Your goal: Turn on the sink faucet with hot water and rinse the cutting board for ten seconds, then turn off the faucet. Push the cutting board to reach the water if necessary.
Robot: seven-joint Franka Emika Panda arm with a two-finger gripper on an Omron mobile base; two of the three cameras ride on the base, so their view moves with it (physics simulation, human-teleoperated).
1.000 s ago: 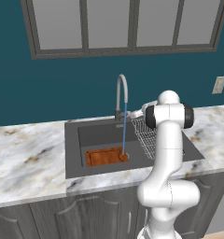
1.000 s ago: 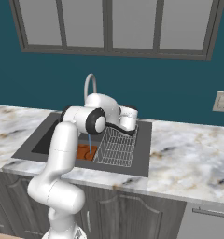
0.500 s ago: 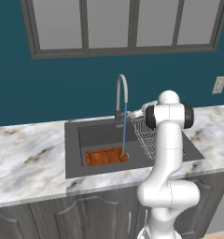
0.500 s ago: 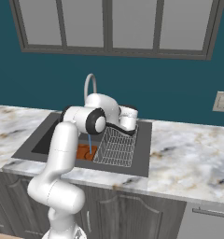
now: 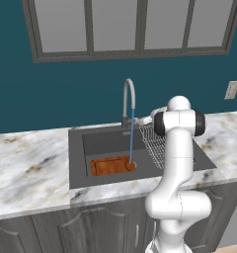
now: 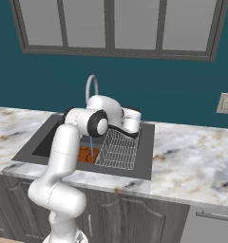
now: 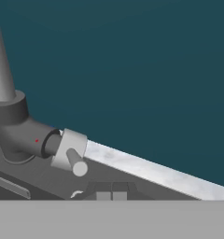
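Left base view shows thin blue water (image 5: 131, 138) rinsing the orange-brown wooden cutting board (image 5: 112, 165); next, the clenched end effector (image 7: 111, 192), lever (image 7: 74, 162) at its eleven o'clock, likely shuts the faucet (image 5: 128, 101).

Your claw (image 7: 111, 192), pressed shut, sits just beside the faucet lever (image 7: 73, 159), with the dark faucet base (image 7: 20, 133) to one side and the teal wall close behind. The wire dish rack (image 6: 118, 149) fills the right part of the sink (image 5: 76, 163). Left of the water (image 5: 132, 138), the basin above the cutting board (image 5: 112, 165) is open, and the counter (image 5: 26, 163) beyond is bare.
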